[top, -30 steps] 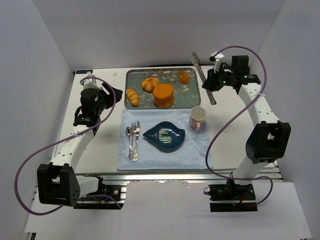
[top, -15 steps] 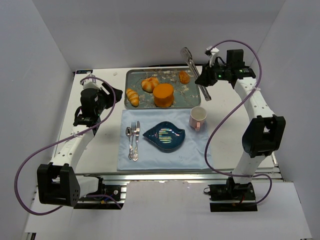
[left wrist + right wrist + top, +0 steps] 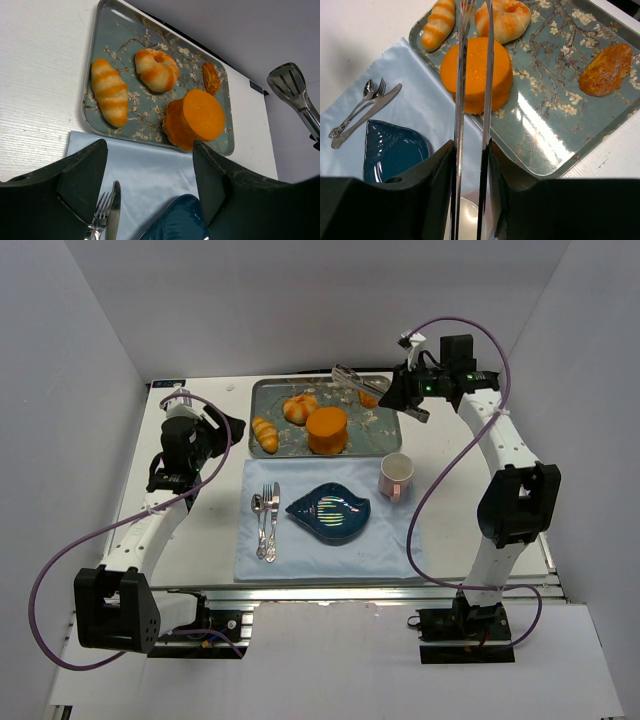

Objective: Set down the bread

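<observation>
Right wrist view: tongs [image 3: 461, 75] run off the top edge, tips unseen, and cross the bread [image 3: 476, 70]. The right jaws hide the plate's [image 3: 390, 150] near part. Left wrist view: fork [image 3: 100, 215] and knife [image 3: 115, 210] are cut off at the bottom edge.

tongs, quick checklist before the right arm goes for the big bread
1. tongs gripped in right gripper: ok
2. tong arms spread wider than bread: not ok, they look narrower
3. bread sitting free on tray: ok
4. blue plate empty: ok
5. left gripper open, short of the tray: ok
6. tong height above bread: cannot tell
</observation>
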